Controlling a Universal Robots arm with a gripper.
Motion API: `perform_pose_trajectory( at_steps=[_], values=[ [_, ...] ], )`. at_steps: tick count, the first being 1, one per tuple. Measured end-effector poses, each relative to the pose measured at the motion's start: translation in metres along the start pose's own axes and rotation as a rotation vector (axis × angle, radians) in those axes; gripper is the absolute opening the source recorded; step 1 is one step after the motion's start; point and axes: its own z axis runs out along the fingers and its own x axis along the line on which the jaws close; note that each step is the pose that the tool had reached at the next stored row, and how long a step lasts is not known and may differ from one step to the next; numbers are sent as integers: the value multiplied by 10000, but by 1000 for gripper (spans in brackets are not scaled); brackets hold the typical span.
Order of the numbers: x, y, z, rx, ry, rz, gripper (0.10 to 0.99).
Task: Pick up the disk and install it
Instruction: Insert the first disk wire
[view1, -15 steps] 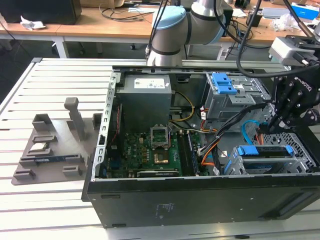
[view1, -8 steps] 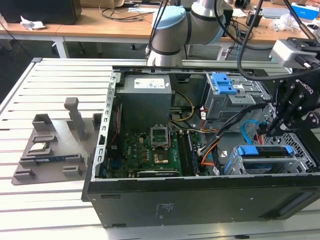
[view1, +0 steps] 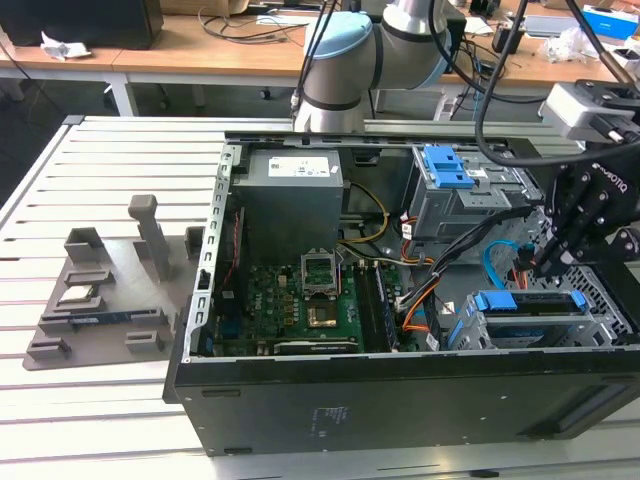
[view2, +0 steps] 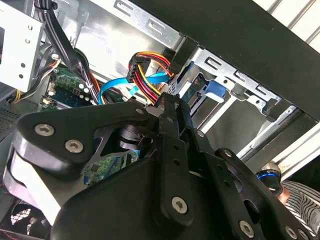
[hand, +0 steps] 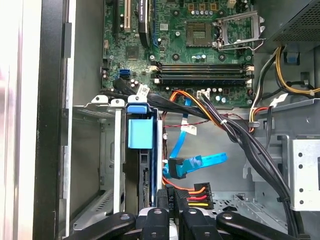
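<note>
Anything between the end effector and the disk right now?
Nothing visible. The disk sits edge-on in its bay right beside the end effector. The power plug and blue cable lie on the end effector's other side.

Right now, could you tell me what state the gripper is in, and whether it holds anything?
Gripper: shut, fingers together with nothing visible between them, poised over the open computer case beside the disk in its bay.
</note>
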Motion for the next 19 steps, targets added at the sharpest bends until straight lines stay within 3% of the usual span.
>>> perform_pose_trajectory(
  at_steps=[12,19],
  values=[
    [178,-6,56,0,24,2,173],
    [180,-29,76,1,40,2,173]
  ],
)
